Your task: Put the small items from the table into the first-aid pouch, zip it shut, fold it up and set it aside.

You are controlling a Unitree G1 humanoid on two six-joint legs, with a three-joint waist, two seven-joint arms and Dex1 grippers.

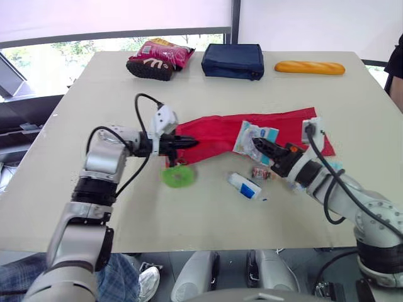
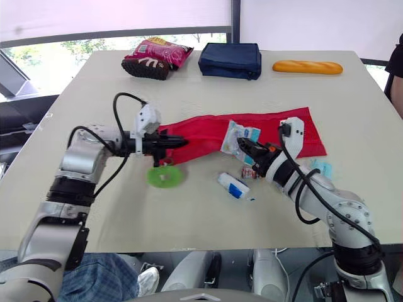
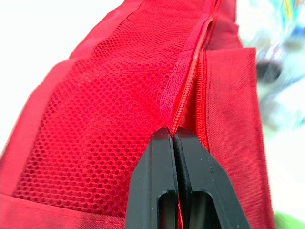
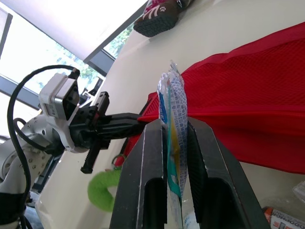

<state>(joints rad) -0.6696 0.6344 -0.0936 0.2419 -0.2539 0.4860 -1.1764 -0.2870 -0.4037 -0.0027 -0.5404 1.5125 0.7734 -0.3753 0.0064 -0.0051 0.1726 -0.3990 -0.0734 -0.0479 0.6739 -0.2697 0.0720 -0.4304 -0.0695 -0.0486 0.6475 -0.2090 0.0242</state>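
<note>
Because it is thin red fabric with a mesh panel, the unfolded red first-aid pouch [image 1: 217, 131] will probably handle as light and limp. It would sag and slide rather than hold a shape, so it needs pinning at one end while things go in. It lies flat mid-surface. Its long axis runs from the robot's left to its right, with the right end a little farther from the robot, and the zip follows that axis.

The left tool [image 1: 192, 143] is pinched tight on the zip edge at the pouch's left end, which looks like a sound hold: the stitched tape is the stiffest part. The right tool [image 1: 258, 146] is clamped on a flat blue-and-white sachet [image 1: 255, 134], held edge-up over the pouch's middle. The sachet looks thin, slick and bendable.

A green ring [image 1: 179, 177], a white-and-blue bottle [image 1: 244, 186] and a small wrapped piece [image 1: 260, 173] lie just beside the pouch's near edge. How far the zip gapes cannot be told.
</note>
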